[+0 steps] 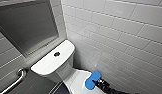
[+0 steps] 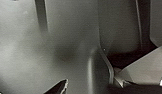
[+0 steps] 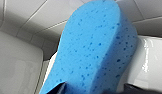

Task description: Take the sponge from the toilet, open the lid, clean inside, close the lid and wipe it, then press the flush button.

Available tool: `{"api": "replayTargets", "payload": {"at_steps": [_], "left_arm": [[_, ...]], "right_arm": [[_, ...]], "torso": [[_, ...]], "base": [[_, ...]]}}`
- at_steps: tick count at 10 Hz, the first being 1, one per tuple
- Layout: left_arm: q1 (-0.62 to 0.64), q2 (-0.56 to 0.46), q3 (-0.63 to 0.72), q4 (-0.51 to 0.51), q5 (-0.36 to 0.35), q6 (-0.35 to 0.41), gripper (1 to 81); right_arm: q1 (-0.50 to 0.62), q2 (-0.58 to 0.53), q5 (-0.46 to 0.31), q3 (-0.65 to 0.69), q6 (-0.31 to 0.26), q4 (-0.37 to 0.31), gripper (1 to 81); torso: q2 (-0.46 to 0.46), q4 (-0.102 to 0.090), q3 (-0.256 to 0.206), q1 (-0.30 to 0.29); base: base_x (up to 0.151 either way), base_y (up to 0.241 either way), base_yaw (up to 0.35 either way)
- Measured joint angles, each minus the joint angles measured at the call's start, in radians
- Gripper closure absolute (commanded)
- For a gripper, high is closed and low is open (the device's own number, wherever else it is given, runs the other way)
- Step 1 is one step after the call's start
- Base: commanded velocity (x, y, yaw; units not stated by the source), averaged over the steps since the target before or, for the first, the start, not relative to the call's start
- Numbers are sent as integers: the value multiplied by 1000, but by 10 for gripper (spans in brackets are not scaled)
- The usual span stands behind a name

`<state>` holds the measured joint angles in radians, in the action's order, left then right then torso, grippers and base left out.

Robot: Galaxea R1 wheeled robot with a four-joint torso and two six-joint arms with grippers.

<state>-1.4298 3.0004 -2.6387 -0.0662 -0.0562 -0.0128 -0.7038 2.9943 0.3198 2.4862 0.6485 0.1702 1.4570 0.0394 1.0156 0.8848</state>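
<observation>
— Well, where are we finding the sponge?
— We are finding it on the right side of the closed lid, near the tiled wall. The right gripper is closing around it, fingers not yet pinched into the foam.
— How are we expecting it to handle?
— Light, soft and squashy. We are judging a hold across its narrow middle to be best, since a loose end is likely to flop.
— What are the views giving us?
— The head view is showing the toilet and flush button. The right wrist view is showing the foam's pores up close.
</observation>
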Motion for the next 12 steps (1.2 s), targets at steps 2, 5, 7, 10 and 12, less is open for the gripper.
{"api": "replayTargets", "payload": {"at_steps": [2, 5, 7, 10, 12], "left_arm": [[0, 0, 0, 0, 0, 0, 10], [0, 3, 0, 1, 2, 0, 10], [0, 3, 0, 1, 2, 0, 10], [0, 4, 0, 1, 2, 0, 10], [1, 8, 0, 1, 0, 0, 10]], "right_arm": [[0, 0, 0, 5, -9, 11, 811], [0, 9, 6, 23, 3, 15, 811], [0, 8, 4, 23, 4, 16, 811], [1, 7, -3, 23, 4, 18, 811], [7, 6, -21, 23, 4, 22, 811]], "torso": [[0, 0, 0, 0], [0, 0, 0, 0], [0, 0, 0, 0], [0, 0, 0, 0], [-18, 0, 0, -11]], "base": [[0, 0, 0], [0, 0, 0], [0, 0, 0], [0, 0, 0], [0, 0, 0]]}}
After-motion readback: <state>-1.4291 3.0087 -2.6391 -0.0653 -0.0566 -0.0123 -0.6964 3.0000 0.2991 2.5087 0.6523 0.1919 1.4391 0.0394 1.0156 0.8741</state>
